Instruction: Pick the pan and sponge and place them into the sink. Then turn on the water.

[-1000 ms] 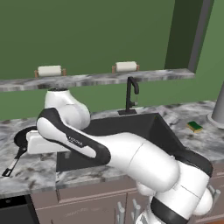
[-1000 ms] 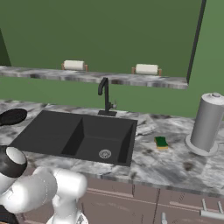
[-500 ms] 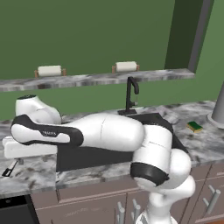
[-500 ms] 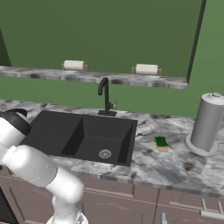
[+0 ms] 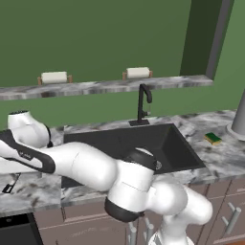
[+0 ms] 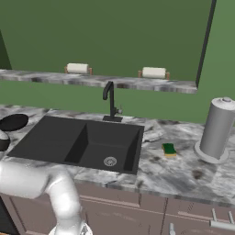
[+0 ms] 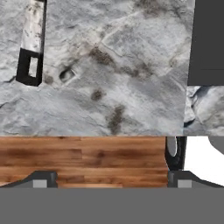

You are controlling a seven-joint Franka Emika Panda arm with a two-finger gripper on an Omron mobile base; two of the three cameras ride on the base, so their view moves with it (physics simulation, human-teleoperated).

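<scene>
Grey marbled counter (image 6: 174, 172). Sink (image 6: 59, 137) bare, no water from faucet (image 6: 110, 98). Pan (image 6: 13, 122) at sink's 9 o'clock, sponge (image 6: 169, 149) at 3 o'clock. Gripper (image 7: 111, 179) jaws apart, empty. Nothing done yet.

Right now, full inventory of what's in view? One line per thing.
pan: 1, black, on the counter left of the sink; its handle end lies on the marble below the tool
sponge: 1, yellow with green top, on the counter right of the sink
sink: 1, black, one basin on the right with a silver drain, flat drainboard on the left, set in the counter
faucet: 1, black, behind the sink, no stream visible
counter: 1, grey marble
paper towel stand: 1, grey, far right of the counter
rolls on shelf: 2, white, on the ledge above the faucet
cabinets: brown, under the counter
arm: 1, white, stretched to the left
tool: 1, dark tips, open, empty
</scene>
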